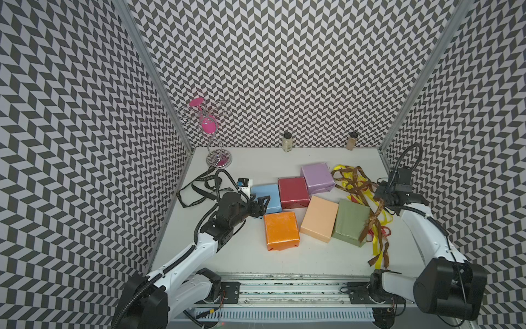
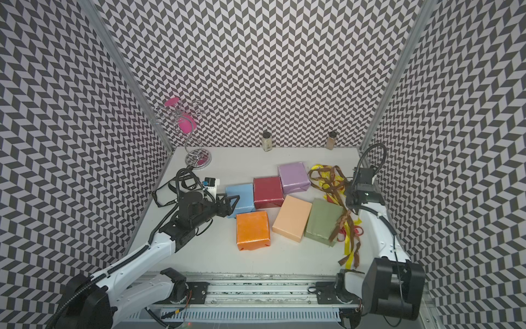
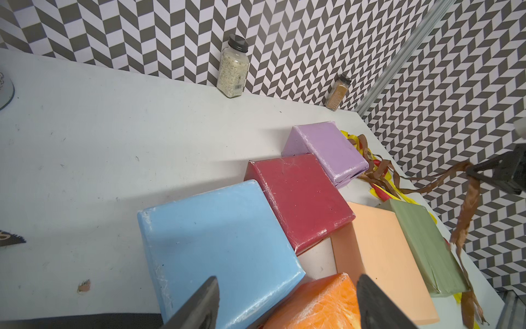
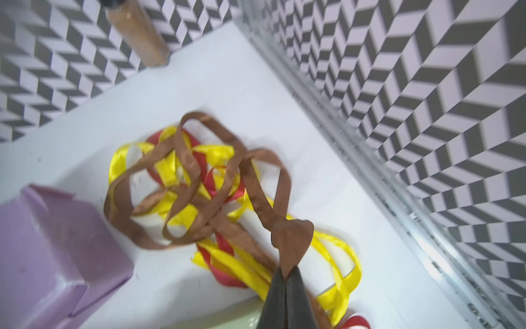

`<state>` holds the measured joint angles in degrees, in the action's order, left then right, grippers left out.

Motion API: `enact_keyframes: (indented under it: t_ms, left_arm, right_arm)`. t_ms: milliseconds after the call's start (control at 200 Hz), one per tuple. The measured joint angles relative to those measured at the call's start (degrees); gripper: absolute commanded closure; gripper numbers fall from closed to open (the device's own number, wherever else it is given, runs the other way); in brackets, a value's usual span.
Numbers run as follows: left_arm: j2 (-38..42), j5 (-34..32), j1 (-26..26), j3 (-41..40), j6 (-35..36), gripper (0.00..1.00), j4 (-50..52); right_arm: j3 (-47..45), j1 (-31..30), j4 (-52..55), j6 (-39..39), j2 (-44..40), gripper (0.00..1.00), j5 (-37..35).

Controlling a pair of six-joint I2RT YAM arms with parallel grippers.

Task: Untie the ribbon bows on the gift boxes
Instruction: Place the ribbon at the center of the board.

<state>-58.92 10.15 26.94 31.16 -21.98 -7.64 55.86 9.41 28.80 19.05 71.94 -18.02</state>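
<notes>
- White worktop [image 1: 250, 165], boxed in by zigzag-patterned walls, everything sits on it.
- Left arm [image 1: 199, 242] reaches in from the left wall side. The left jaws are spread wide with nothing in them, hovering over the near edge of the light blue box [image 1: 270, 196], right where it meets the orange box [image 1: 280, 233].
- Right arm [image 1: 421, 225] is over on the right side. The right jaws are clamped tight on a brown ribbon [image 4: 290, 242], which is lifted up and dangles down past the right edge of the olive green box [image 1: 351, 220].
- Wire stand [image 1: 219, 159] with something pink hanging on it, back left corner.
- Gift boxes are bunched mid-worktop: light blue, dark red box [image 1: 293, 192] and lilac box [image 1: 317, 176] stepping toward the back, edges touching; orange, peach box [image 1: 318, 218] and olive green in the nearer row.
- Ribbon tangle [image 1: 350, 179] of brown, yellow and red lies loose on the worktop just right of the lilac box, with more strands trailing forward beside the olive one.
- Black ribbon [image 1: 187, 204] with white lettering lies loose by the left wall, behind the left arm.
- Two spice jars against the back wall, a pale one [image 1: 288, 142] and a brownish one [image 1: 351, 141], well apart from the boxes.
</notes>
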Motion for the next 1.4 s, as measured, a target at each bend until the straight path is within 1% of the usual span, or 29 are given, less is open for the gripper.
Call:
enact_keyframes:
  t_ms: [120,260,285,310,376,416,451,566,686,811,906,941,1041,1082,1177,1252,1397]
  left_arm:
    - [0.0,-0.09,0.44,0.0,0.0,0.24,0.0]
    - [0.0,-0.46,0.96,0.0,0.0,0.24,0.02]
    - [0.0,-0.48,1.05,0.0,0.0,0.24,0.02]
    - [-0.02,-0.52,1.07,0.0,0.0,0.24,0.02]
    - [-0.09,-0.66,1.16,0.0,0.0,0.24,0.02]
    - [-0.31,-0.7,1.16,0.0,0.02,0.24,0.02]
    - [-0.61,-0.74,1.16,0.0,0.02,0.23,0.02]
    - [-1.79,-1.22,1.16,0.02,0.07,0.23,0.22]
    - [-3.13,-2.43,1.16,0.61,0.55,0.22,1.4]
    - [-4.48,-4.42,1.14,1.92,1.73,0.21,2.43]
    - [-4.79,-6.58,0.42,2.19,3.19,0.2,2.4]
    - [-4.79,-8.11,0.11,2.05,4.04,0.17,2.08]
    - [-5.2,-13.14,-2.05,0.39,6.91,0.17,-1.25]
    - [-6.12,-14.73,-3.74,-0.24,7.98,0.17,-2.38]
    - [-9.03,-16.83,-8.0,-1.95,10.23,0.17,-5.2]
    - [-10.29,-17.16,-10.97,-3.1,11.82,0.17,-6.64]
    - [-10.62,-15.52,-17.11,-4.42,13.49,0.16,-12.09]
  right_arm:
    - [1.18,0.81,-0.52,-1.31,2.73,1.0,-3.08]
    - [-0.04,0.9,-0.59,-1.95,5.77,1.0,-3.58]
    - [-0.59,0.92,-0.74,-1.92,5.95,0.97,-3.23]
    - [-1.14,0.9,-0.9,-1.9,6.03,0.91,-2.82]
    - [-2.47,0.92,-1.38,-1.92,6.05,0.6,-1.16]
    - [-2.93,0.9,-1.38,-1.9,6.1,0.5,0.28]
    - [-3.08,0.9,-1.31,-1.9,6.16,0.44,1.42]
    - [-2.56,0.02,-1.38,-2.62,5.73,0.33,4.26]
    - [-0.92,-2.45,-1.84,-3.58,2.62,0.21,7.8]
    - [0.9,-6.34,-5.01,-5.14,-1.14,0.19,14.4]
    - [-0.04,-9.11,-9.53,-6.75,-3.1,0.17,20.22]
    - [-1.7,-9.97,-12.39,-7.39,-4.04,0.17,22.29]
    - [-8.7,-10.95,-20.37,-8.52,-6.93,0.16,26.71]
    - [-12.22,-10.95,-23.78,-8.83,-7.96,0.13,27.98]
    - [-20.22,-10.95,-32.48,-9.68,-9.11,0.11,29.4]
    - [-25.62,-10.95,-39.26,-10.36,-9.05,0.11,28.72]
    - [-30.82,-10.95,-49.83,-13.07,-7.3,0.1,24.9]
